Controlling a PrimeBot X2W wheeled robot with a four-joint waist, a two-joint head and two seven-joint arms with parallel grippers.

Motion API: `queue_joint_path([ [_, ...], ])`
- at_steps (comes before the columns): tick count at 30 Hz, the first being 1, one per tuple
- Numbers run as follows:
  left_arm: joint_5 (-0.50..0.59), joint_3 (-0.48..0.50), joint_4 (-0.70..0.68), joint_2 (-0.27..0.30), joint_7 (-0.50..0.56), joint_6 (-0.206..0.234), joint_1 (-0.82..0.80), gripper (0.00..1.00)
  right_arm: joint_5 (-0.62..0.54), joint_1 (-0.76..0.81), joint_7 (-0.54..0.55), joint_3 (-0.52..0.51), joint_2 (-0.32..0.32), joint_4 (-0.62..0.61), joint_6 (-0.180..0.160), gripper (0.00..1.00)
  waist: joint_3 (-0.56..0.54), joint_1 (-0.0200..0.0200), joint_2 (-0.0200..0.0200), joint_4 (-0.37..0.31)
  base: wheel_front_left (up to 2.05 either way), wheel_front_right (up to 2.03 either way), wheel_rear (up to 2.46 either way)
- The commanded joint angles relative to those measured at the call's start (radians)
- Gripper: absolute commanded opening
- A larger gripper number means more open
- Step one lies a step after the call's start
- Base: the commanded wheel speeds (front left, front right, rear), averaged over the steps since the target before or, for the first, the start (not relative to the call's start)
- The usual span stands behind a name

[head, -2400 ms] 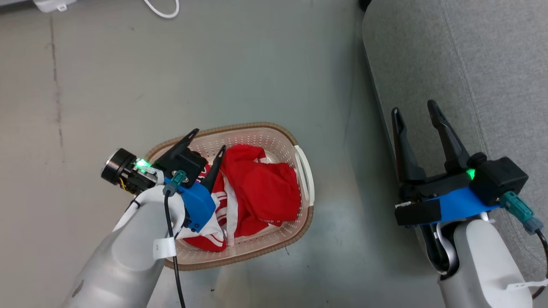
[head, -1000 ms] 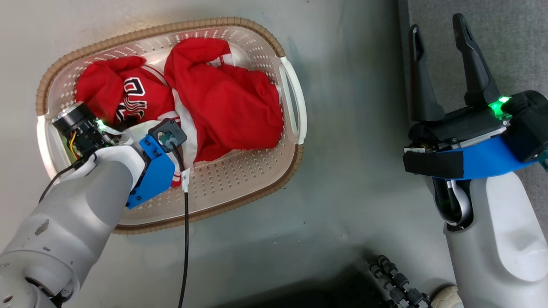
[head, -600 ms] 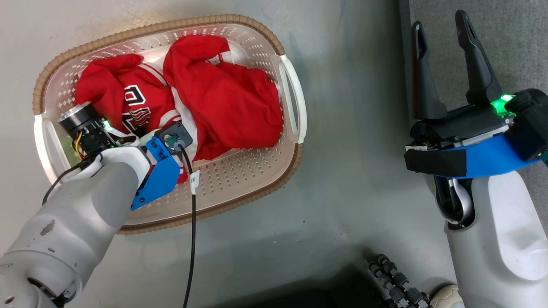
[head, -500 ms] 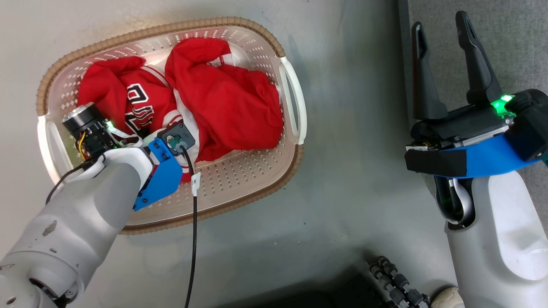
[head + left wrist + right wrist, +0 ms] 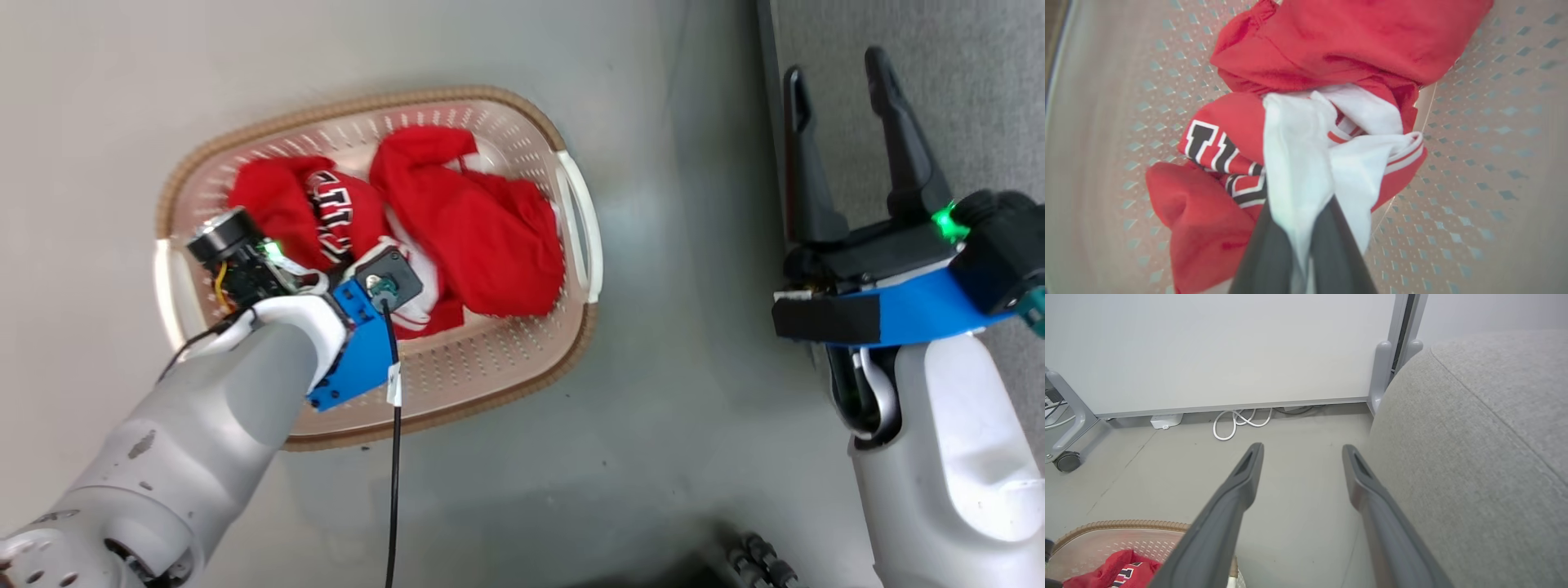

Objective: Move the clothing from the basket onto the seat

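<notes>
the lettered red-and-white garment lay in the basket, touching the plain red garment. the fingers of the left gripper pinched its white panel. the basket sat on the floor near the grey seat, where the right gripper held its fingers wide, gripping nothing.
</notes>
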Motion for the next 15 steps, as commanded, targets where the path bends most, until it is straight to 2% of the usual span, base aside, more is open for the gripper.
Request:
queue_joint_path([
  [1, -0.018, -0.003, 0.002, -0.009, -0.032, 0.000, 0.005, 0.00, -0.010, 0.019, 0.000, -0.004, -0.004, 0.004, 0.000, 1.00, -0.051, 0.0000, -0.0001, 0.032, 0.00, 0.00, 0.00],
  [9, -0.061, -0.003, 0.017, -0.055, -0.154, 0.000, 0.023, 0.00, -0.026, 0.050, 0.000, -0.014, -0.004, 0.027, 0.000, 1.00, -0.158, 0.0000, -0.0001, 0.079, 0.00, 0.00, 0.00],
  [15, -0.090, 0.006, 0.015, -0.080, -0.208, 0.000, 0.019, 0.00, -0.033, 0.072, 0.000, -0.024, -0.004, 0.035, 0.000, 1.00, -0.223, 0.0000, -0.0001, 0.102, 0.00, 0.00, 0.00],
])
